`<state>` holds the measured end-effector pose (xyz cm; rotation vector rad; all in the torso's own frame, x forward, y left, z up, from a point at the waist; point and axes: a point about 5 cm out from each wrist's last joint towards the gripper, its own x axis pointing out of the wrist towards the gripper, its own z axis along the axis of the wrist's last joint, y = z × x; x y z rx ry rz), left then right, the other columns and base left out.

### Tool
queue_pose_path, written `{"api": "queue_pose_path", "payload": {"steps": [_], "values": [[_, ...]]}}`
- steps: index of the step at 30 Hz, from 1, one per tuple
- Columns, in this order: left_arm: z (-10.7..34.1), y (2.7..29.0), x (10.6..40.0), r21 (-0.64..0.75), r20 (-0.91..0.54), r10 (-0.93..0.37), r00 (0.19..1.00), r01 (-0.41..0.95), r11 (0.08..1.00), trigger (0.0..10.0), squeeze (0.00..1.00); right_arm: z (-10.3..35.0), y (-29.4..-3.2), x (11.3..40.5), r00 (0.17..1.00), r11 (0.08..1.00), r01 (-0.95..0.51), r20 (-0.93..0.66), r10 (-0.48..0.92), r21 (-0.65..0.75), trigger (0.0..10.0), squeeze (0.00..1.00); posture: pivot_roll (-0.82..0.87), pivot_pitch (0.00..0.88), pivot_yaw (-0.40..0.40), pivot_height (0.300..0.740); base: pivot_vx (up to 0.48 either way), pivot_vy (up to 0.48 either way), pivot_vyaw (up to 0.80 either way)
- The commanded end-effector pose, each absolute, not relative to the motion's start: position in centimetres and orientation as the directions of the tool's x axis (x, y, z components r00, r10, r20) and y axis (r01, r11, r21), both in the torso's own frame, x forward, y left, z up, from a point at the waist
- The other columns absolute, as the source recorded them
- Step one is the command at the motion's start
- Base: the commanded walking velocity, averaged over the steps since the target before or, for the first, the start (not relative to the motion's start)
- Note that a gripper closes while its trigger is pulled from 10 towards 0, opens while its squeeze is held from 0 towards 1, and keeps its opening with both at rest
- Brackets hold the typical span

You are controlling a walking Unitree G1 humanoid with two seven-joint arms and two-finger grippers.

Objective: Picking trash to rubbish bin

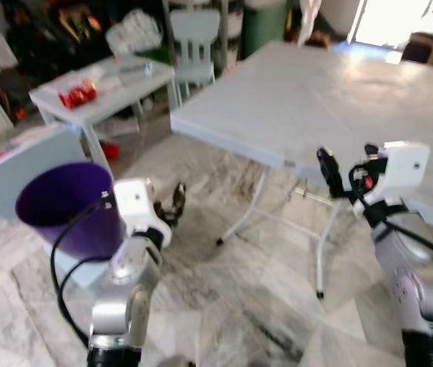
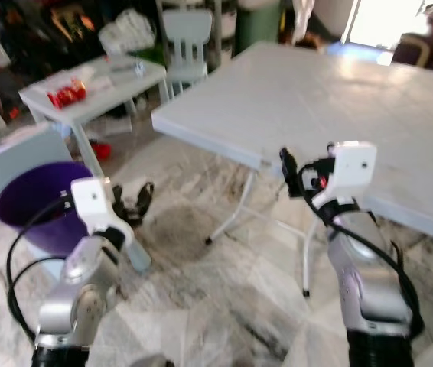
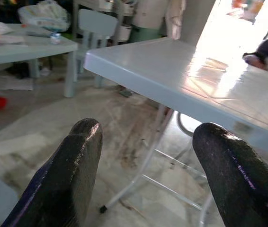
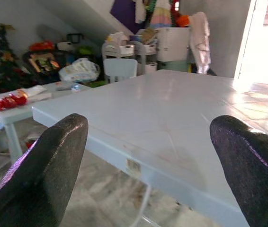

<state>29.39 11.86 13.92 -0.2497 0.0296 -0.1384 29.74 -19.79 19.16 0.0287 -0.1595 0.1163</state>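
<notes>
A purple rubbish bin stands on a pale blue child's chair at my left. My left gripper is held out beside the bin, a little to its right, open and holding nothing; the left wrist view shows its two black fingers spread wide over the floor. My right gripper is raised at the near edge of the big white folding table, open and bare, its fingers far apart in the right wrist view. Red packets lie on a small white table at the back left.
A small red thing lies on the floor under the small table. A pale child's chair and a white plastic bag stand behind. The back of the chair under the bin rises behind it. The folding table's thin legs stand ahead.
</notes>
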Motion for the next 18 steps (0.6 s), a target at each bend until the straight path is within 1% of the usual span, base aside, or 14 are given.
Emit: {"api": "queue_pose_path", "payload": {"steps": [1,2,18], "values": [[13.83,12.48,29.34,-0.237,-0.019,-0.125,0.992,0.117,0.964,10.0,0.00,19.44,-19.48,29.85,0.978,0.991,-0.131,0.166,0.127,0.013,10.0,0.00,-0.01,0.053,-0.010,0.740,-0.259,0.000,0.00],[13.84,12.48,29.35,-0.236,-0.019,-0.126,0.992,0.118,0.964,10.0,0.00,19.44,-19.49,29.84,0.978,0.991,-0.131,0.166,0.127,0.013,10.0,0.00,-0.01,0.053,-0.010,0.740,-0.240,0.000,0.00],[14.12,12.78,29.53,-0.227,0.000,-0.125,0.992,0.122,0.966,10.0,0.00,19.50,-19.48,29.90,0.978,0.992,-0.128,0.170,0.124,0.017,10.0,0.00,-0.01,0.043,-0.008,0.740,0.000,0.000,0.00]]}}
